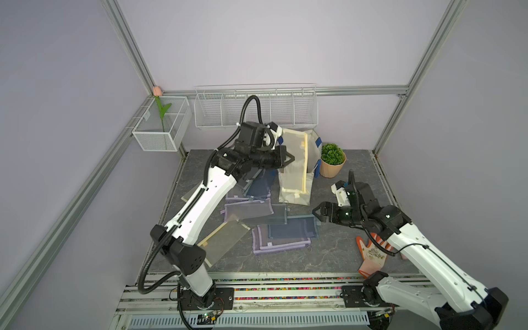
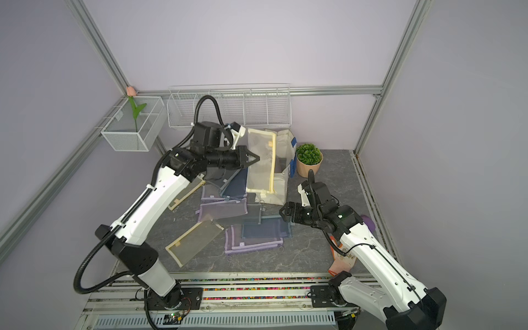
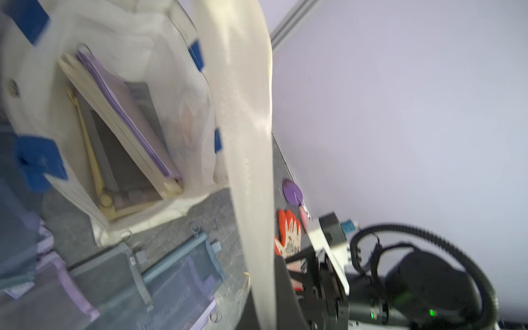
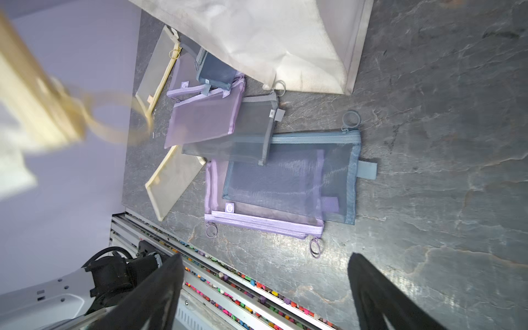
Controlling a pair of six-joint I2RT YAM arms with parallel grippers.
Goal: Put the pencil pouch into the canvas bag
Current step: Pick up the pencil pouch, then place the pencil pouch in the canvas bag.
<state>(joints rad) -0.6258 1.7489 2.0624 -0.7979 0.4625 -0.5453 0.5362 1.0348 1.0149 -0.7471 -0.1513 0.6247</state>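
Cream-yellow mesh pencil pouch point(image 1: 295, 163), hanging long side down, clear of the surface point(image 1: 328, 251) and overlapping the canvas bag point(image 1: 294, 199) in both top views. Impossible to tell whether its lower end touches the bag. Pinched at its left edge by the left end effector point(image 1: 289, 159), pressed together on the mesh.

Off-white bag with blue strap handles, at the far middle of the surface, mouth open upward. In the left wrist view, a purple pouch point(image 3: 125, 114) and a cream one already leaning inside.

Just right of the bag, a potted plant point(image 1: 332, 158) in a peach pot. Near and left of the bag, a loose pile of mesh pouches point(image 1: 248, 210) in purple, blue, grey and cream, lying flat and overlapping.

Right end effector point(image 1: 314, 213) spread wide and empty, held well above the surface by the right end of that pile. Orange-and-white glove point(image 1: 371, 254) at the near right, partly under the right arm.

Step in hand, as judged: carrying the pouch to the bag's mouth, not yet released. Next move likely calling for centring it over the opening, lowering the bottom edge past the rim, then letting go, without snagging or folding the floppy rim.
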